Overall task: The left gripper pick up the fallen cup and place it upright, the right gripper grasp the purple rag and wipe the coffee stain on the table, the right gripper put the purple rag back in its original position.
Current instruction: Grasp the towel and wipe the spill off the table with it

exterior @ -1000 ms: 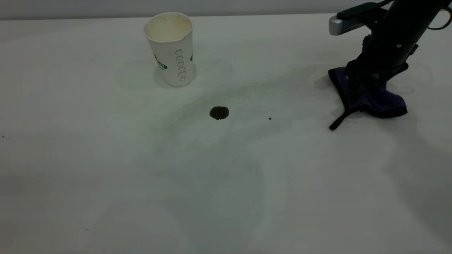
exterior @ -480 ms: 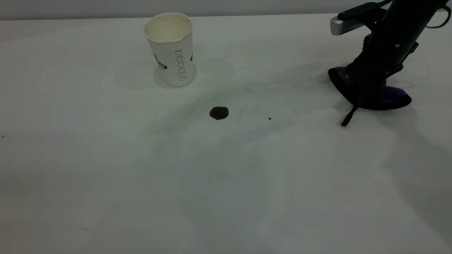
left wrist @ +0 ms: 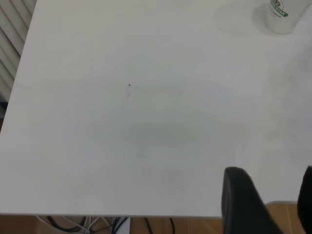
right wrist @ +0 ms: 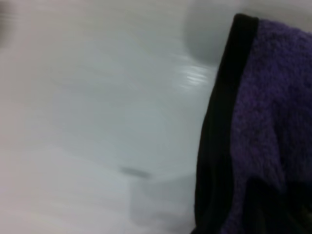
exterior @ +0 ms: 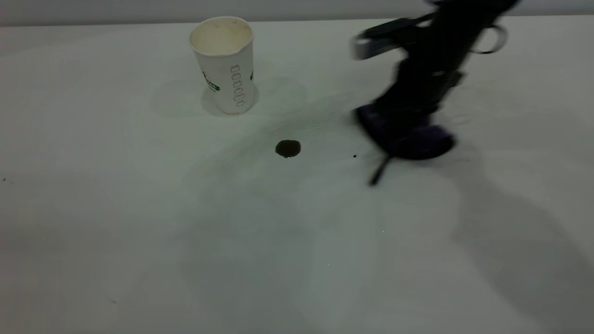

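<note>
The white paper cup (exterior: 224,65) stands upright at the back left of the table (exterior: 139,222); its base also shows in the left wrist view (left wrist: 285,14). The coffee stain (exterior: 288,148) is a small dark spot near the middle. My right gripper (exterior: 408,125) is shut on the purple rag (exterior: 408,137) and presses it on the table to the right of the stain, apart from it. The rag's black loop tail (exterior: 379,172) trails toward the front. The rag covers the right side of the right wrist view (right wrist: 268,126). My left gripper (left wrist: 273,195) is open and empty, out of the exterior view, at the table's edge.
A tiny black speck (exterior: 354,156) lies between the stain and the rag. Faint smear marks arc across the tabletop around the stain. Cables (left wrist: 97,224) hang below the table edge in the left wrist view.
My right gripper has swept left with the purple rag, from the right side of the table toward the stain. The cup and stain have not moved.
</note>
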Controlling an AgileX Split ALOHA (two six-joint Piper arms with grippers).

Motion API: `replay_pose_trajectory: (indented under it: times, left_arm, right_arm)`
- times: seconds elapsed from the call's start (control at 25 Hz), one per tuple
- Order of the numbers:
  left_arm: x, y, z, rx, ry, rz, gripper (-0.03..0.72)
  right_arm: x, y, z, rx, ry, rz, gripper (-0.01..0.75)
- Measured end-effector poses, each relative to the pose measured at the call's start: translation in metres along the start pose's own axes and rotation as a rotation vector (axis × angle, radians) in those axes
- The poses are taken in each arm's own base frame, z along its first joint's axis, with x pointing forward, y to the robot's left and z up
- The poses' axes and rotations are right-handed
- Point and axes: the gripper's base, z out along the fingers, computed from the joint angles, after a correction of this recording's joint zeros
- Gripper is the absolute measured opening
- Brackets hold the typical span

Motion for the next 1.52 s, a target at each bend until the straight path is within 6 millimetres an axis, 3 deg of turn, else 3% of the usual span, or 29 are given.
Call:
replay_pose_trajectory:
  times: [0.28,0.56,0.8,0.92,1.08,1.2,1.32,1.52]
  left_arm:
    - [0.0,0.0,0.0,0.0,0.0,0.0,0.348]
    - [0.0,0.0,0.0,0.0,0.0,0.0,0.348]
    - [0.0,0.0,0.0,0.0,0.0,0.0,0.348]
    - [0.0,0.0,0.0,0.0,0.0,0.001,0.348]
    - [0.0,0.0,0.0,0.0,0.0,0.001,0.348]
    - [0.0,0.0,0.0,0.0,0.0,0.001,0.348]
    - [0.0,0.0,0.0,0.0,0.0,0.001,0.348]
    - [0.0,0.0,0.0,0.0,0.0,0.001,0.348]
  right_arm:
    - [-0.044,0.087,0.004,-0.088,-0.113,-0.087,0.034]
    - [-0.069,0.126,0.004,-0.16,-0.21,-0.066,0.034]
    - [-0.066,0.158,0.02,-0.196,-0.226,-0.051,0.034]
    - [-0.06,0.163,0.034,-0.183,-0.23,-0.045,0.034]
    - [-0.056,0.149,0.047,-0.17,-0.225,-0.002,0.034]
    - [-0.057,0.126,0.046,-0.163,-0.219,0.039,0.034]
    - [-0.054,0.084,0.04,-0.164,-0.183,0.125,0.035]
    - [-0.036,-0.007,0.023,-0.149,-0.088,0.297,0.036]
